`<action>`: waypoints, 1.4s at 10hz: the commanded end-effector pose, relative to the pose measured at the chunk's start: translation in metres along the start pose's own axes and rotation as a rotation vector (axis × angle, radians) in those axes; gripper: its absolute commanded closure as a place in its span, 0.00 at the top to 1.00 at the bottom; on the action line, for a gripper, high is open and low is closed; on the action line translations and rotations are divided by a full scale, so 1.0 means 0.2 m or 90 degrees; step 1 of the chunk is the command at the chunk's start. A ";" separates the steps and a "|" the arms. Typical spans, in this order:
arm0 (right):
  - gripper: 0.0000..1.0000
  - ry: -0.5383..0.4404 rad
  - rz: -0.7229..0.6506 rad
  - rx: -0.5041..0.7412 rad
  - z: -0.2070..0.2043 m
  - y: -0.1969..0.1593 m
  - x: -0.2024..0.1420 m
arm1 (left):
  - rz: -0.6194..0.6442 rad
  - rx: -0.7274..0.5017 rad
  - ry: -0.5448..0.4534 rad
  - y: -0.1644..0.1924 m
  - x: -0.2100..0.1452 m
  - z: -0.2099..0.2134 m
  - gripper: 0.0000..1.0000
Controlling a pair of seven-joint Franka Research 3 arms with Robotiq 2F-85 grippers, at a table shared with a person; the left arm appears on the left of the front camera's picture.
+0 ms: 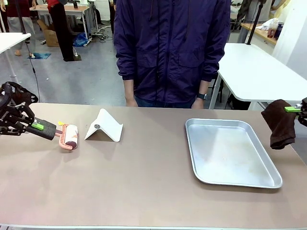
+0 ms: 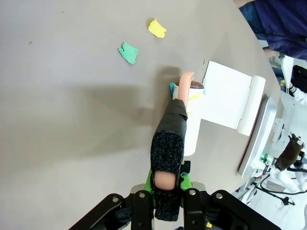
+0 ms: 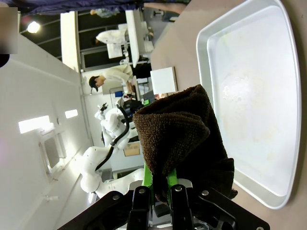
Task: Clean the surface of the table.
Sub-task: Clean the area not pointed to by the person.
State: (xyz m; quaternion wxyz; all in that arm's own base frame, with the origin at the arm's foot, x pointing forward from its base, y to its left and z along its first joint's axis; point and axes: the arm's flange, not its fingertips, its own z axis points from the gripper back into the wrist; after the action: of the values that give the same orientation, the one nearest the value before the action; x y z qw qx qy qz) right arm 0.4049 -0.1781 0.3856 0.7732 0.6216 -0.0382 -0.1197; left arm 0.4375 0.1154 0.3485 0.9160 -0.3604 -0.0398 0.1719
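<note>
The taupe-brown table (image 1: pixel 144 187) spans the front view. At its left end my left gripper (image 1: pixel 42 127) is shut on the pink handle of a lint roller (image 1: pixel 70 136), whose white roll rests on the table. The left wrist view shows the gripper (image 2: pixel 167 181), the roller (image 2: pixel 189 122), and a yellow paper scrap (image 2: pixel 157 28) and a green one (image 2: pixel 128 52) lying on the table (image 2: pixel 62 120) beyond it. At the right edge my right gripper (image 1: pixel 295 109) is shut on a dark brown cloth (image 1: pixel 279 123) that hangs above the table. The right wrist view shows this gripper (image 3: pixel 160 187) and the cloth (image 3: pixel 180 132).
A shiny steel tray (image 1: pixel 261 179) lies on the right half, with its rim (image 3: pixel 204 33) clear of the cloth. A white folded stand (image 1: pixel 104 126) sits just right of the roller. A person in a dark jacket (image 1: pixel 170 48) stands at the far edge, hands by the table.
</note>
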 end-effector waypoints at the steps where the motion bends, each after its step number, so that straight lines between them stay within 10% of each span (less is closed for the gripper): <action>1: 0.13 0.004 0.000 0.000 0.00 0.03 0.00 | -0.012 0.063 0.013 0.09 0.03 -0.14 0.21; 8: 0.13 0.004 0.000 0.000 0.00 0.03 0.00 | -0.111 -0.154 -0.099 0.10 -0.10 0.35 0.21; 14: 0.13 0.004 0.000 0.000 0.00 0.03 0.00 | -0.097 -0.294 -0.096 0.54 -0.39 0.80 0.21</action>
State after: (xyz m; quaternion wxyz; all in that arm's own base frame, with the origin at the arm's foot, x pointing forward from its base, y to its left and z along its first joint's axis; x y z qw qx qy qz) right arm 0.4051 -0.1782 0.3854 0.7732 0.6216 -0.0380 -0.1198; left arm 0.3124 0.2487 0.4000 0.8255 -0.5192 -0.1770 0.1325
